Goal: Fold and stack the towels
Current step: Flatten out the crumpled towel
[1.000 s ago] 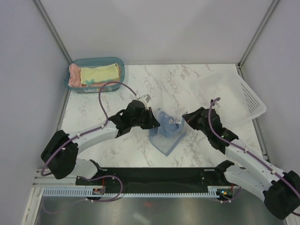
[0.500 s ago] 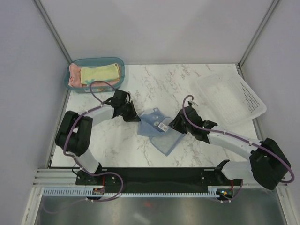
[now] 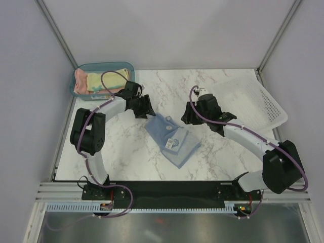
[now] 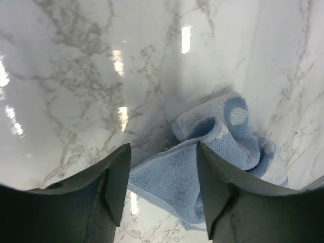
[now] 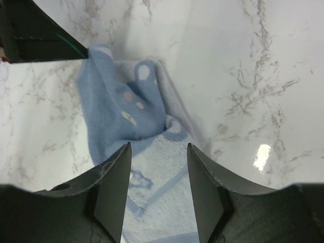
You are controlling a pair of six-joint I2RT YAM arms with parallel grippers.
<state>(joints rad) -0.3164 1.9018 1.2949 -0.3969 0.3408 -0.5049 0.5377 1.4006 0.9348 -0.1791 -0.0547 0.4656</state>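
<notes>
Pretty sure this is a robotics lab test cell, not a home: plain grey panel walls (image 3: pixel 177 30), a metal frame post (image 3: pixel 54 30), marble-look tabletop (image 3: pixel 167 86), left arm (image 3: pixel 86 134) and right arm (image 3: pixel 243 135) bolted to a black base plate (image 3: pixel 172 188), slotted cable duct (image 3: pixel 152 208) along the front.

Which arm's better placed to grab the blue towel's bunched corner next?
Left, likely: the open left gripper sits right at the light blue towel's bunched corner, farther from the right gripper.
</notes>
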